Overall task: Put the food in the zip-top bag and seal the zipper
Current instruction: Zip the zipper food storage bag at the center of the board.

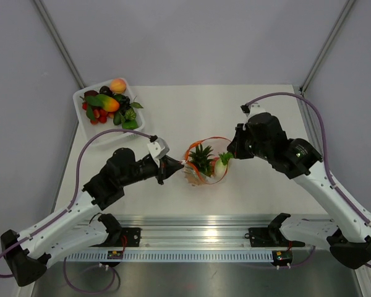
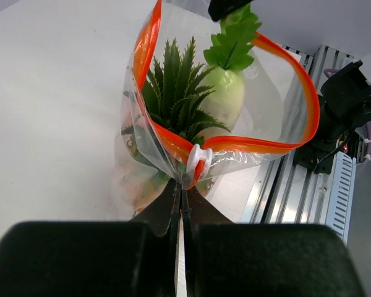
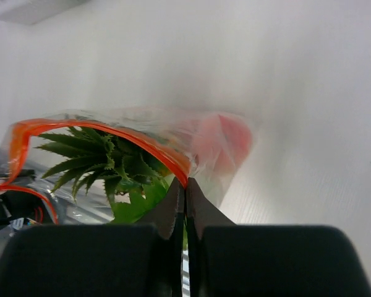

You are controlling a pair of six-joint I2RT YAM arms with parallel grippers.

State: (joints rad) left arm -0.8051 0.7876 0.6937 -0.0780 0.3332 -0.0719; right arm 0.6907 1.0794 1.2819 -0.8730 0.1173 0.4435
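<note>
One zip-top bag [image 1: 207, 166]: middle of the surface [image 1: 266, 185], between the arms, mouth gaping.
One zipper [image 2: 297, 86]: orange-red strip looped open, with one white slider [image 2: 199, 159] at its left end.
Food inside: one pineapple [image 2: 173, 93], one pale leafy vegetable [image 2: 226, 99], one red fruit [image 3: 226, 139] that is blurred.
Two pincers: left pincer [image 2: 182, 185] clamped on the bag's corner just under the slider. The right pincer [image 3: 185, 182] is closed tight at the opposite rim, seemingly pinching the strip.
Risk: leaves reach the mouth, so drawing the slider could snag them and leave a gap. Hard pulling may slip the film free.
One tray [image 1: 80, 99]: far left, one peach [image 1: 117, 85] among several fruits.
</note>
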